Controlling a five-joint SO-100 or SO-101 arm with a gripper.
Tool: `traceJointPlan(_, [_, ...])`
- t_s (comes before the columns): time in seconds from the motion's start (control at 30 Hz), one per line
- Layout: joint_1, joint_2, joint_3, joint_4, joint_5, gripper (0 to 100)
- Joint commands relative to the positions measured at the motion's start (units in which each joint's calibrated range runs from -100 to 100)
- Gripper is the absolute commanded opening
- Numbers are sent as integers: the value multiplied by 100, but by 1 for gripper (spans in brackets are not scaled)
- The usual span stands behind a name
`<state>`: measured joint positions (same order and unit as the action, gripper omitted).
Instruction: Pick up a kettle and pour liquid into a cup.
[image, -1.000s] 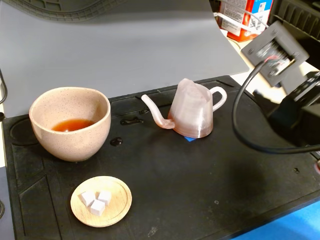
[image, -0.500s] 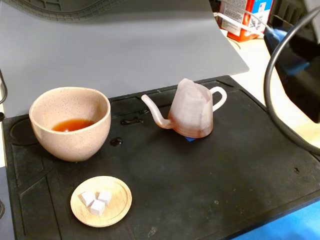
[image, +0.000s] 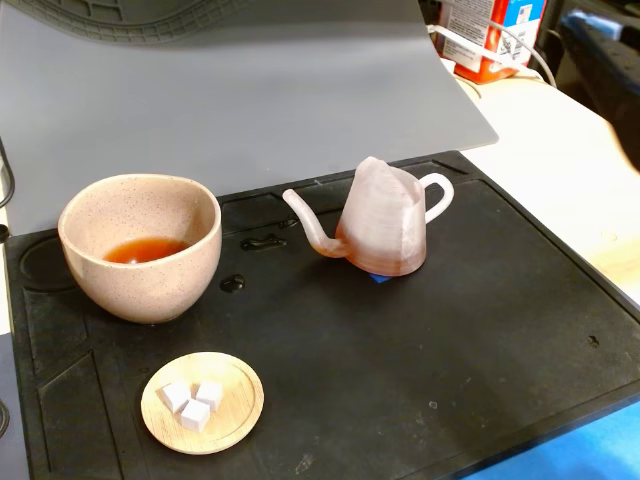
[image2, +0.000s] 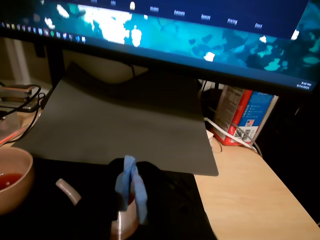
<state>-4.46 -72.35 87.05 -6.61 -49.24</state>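
On the black mat: kettle and cup stood apart

From the fixed view, the kettle (image: 383, 222) stood upright near the mat's (image: 480, 330) far edge, spout aimed left toward the cup (image: 140, 247). The cup sat by the left edge, well apart from it, with reddish-brown liquid (image: 145, 249) pooled in its bottom. A wooden saucer (image: 203, 402) carrying three white cubes (image: 192, 399) lay near the front edge, below the cup. A grey sheet (image: 240, 100) rose behind the mat, a red carton (image: 487, 35) at the far right. The arm showed at the top right corner.

From the wrist view, the gripper (image2: 131, 192) appeared as a dark mass with a blue-taped finger, blocking most of the kettle (image2: 67, 190); whether its jaws were apart could not be told. The cup (image2: 14, 182) sat at the left, a monitor (image2: 165, 30) above.
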Motion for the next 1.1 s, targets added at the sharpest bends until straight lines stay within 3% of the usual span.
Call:
traceJointPlan(0.0, [320,-658,34,674,-358,1])
traceJointPlan(0.07, [564,-974,369,708,-683,1])
traceJointPlan(0.2, [693,-1682,1295,795,-725,1])
traceJointPlan(0.47, [617,-2603,1277,4089,-736,1])
traceJointPlan(0.77, [381,-2552,1277,4902,-736,1])
traceJointPlan(1.07, [366,-2561,1286,7211,-683,1])
